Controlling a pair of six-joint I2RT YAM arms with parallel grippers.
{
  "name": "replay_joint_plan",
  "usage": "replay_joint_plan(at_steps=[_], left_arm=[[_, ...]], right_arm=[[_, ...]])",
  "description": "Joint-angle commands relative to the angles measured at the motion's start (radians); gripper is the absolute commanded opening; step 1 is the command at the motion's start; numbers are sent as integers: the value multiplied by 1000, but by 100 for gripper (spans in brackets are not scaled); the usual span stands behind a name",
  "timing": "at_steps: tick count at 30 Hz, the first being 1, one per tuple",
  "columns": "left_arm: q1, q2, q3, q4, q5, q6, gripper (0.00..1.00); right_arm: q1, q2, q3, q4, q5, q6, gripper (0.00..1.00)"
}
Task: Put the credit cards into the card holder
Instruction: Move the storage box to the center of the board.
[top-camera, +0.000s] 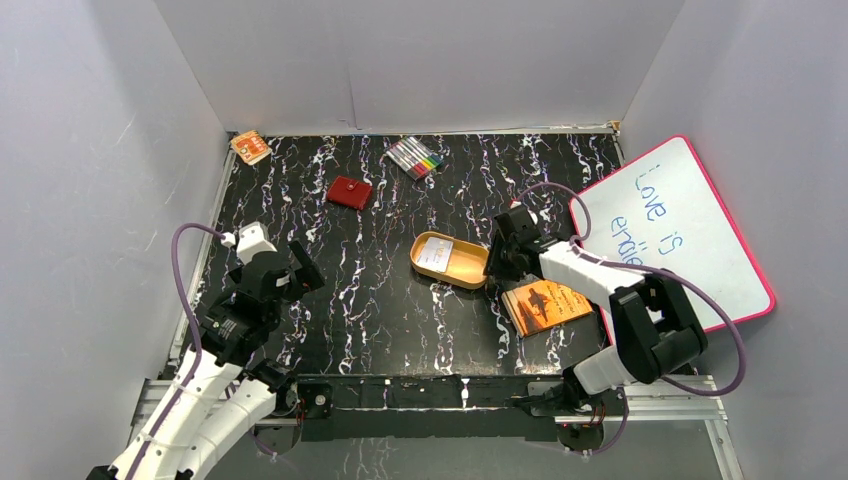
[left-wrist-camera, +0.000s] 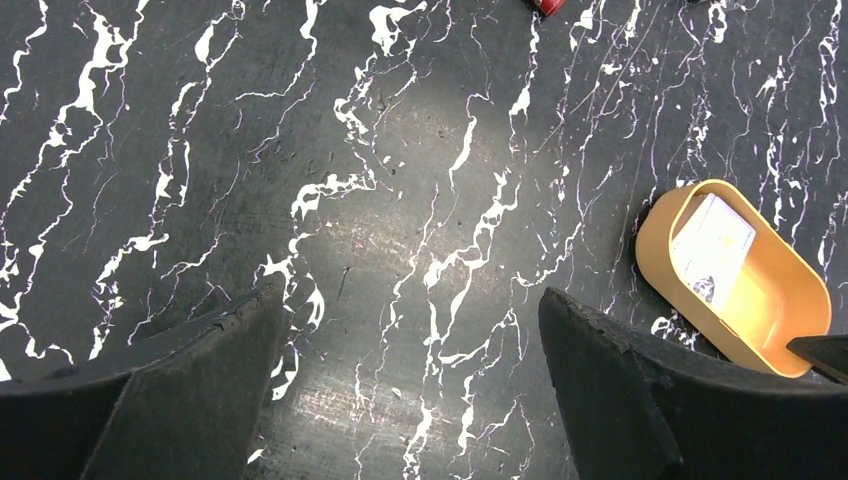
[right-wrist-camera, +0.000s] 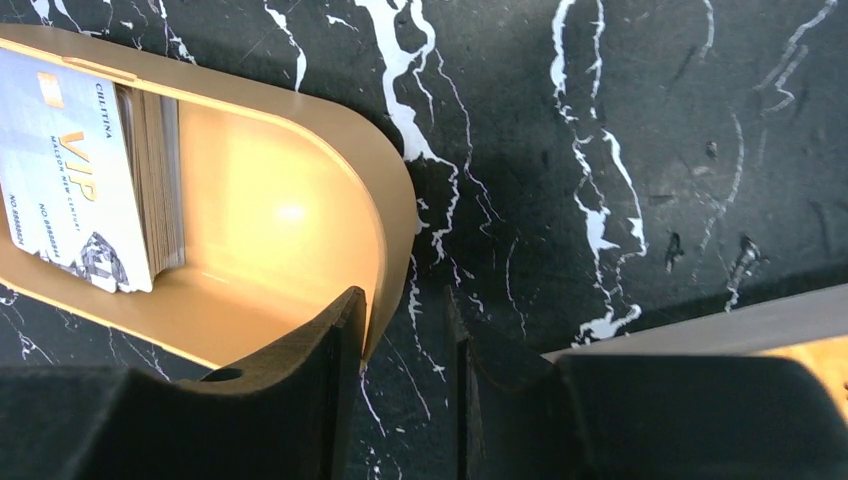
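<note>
Straddling the tray (right-wrist-camera: 395, 225) rim, right gripper (right-wrist-camera: 402, 300) half-closed — grip unclear; left gripper (left-wrist-camera: 410, 295) spread wide — a tilt could spill the credit cards (right-wrist-camera: 70, 170).

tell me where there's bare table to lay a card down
Widest bare stretch: table centre, between left gripper, orange tray and red wallet. Back-left strip between small orange box and wallet is bare too. Crowded on the right: tray, right gripper, book, whiteboard.

Glossy cards (right-wrist-camera: 75, 180) sit in a smooth, perhaps plastic tray (right-wrist-camera: 392, 200).
</note>
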Motion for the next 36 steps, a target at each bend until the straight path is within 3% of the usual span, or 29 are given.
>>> replay_joint_plan(at_steps=[1,13,28,32,36], left_arm=[[-9,11,7,-20,-54,-14,96],[-19,29,-3,-18,-81,-21,95],[-30,43,-3,-20,-84,-15,94],[-30,41,-3,-25,-93,-15,94],[-30,30,-2,-30,-97,-18,95]], right_arm=[[-10,37,23,56,2,2,40],[-13,115,75,59,92,63,27],[-53,295,285,42,131,38,17],[-75,346,339,23,134,26,21],[-78,349,359,10,114,0,43]])
